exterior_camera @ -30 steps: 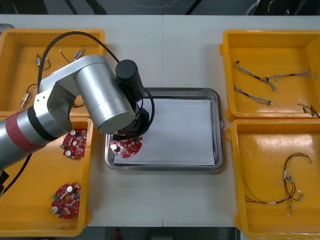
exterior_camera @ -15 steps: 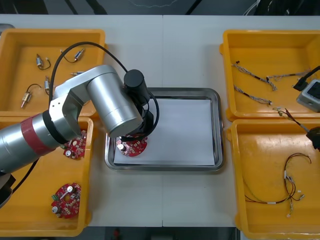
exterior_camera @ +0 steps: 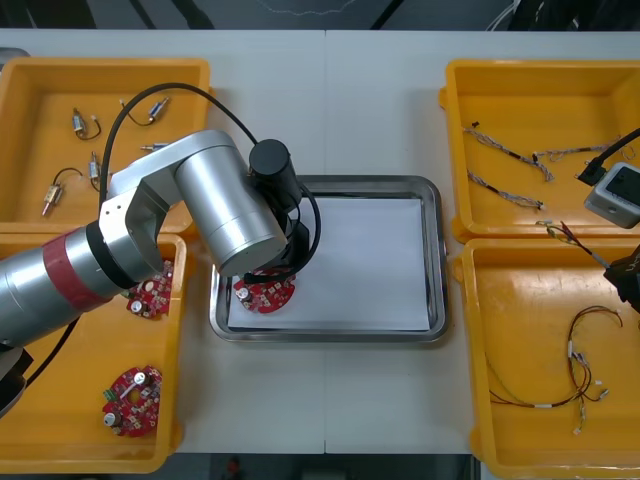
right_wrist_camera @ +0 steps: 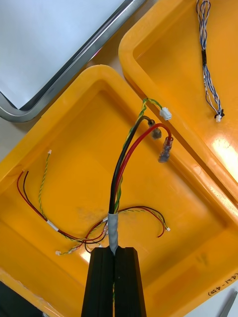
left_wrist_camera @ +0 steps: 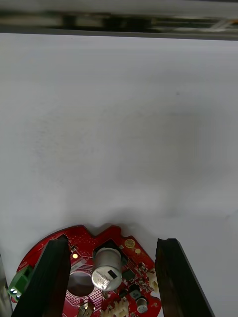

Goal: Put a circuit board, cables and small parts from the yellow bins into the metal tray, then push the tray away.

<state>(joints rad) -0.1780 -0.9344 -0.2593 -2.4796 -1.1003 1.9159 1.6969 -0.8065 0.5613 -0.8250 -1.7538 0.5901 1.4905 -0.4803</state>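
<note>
A light table [exterior_camera: 330, 100] fills the floor of the scene, with two yellow bins [exterior_camera: 40, 130] on each side and a metal tray [exterior_camera: 437, 260], white inside, between them. The big silver left arm [exterior_camera: 210, 200] reaches across from the left-hand bins to the tray's near left corner. There the left gripper [left_wrist_camera: 111, 247] hangs low over the white lining, its fingers spread wide. A round red circuit board [exterior_camera: 265, 293] lies flat on the lining beneath and between them.

At the table's right edge, the right gripper [right_wrist_camera: 114, 252] is over the near right bin. Its fingers are pinched tight on a cable [right_wrist_camera: 121, 173] of black, red and yellow-green strands, whose free ends rise clear of the bin floor.

Two more boards [exterior_camera: 130, 400] lie in the near left bin and small metal parts [exterior_camera: 80, 123] in the far left one. Thin cables lie in both right bins.
</note>
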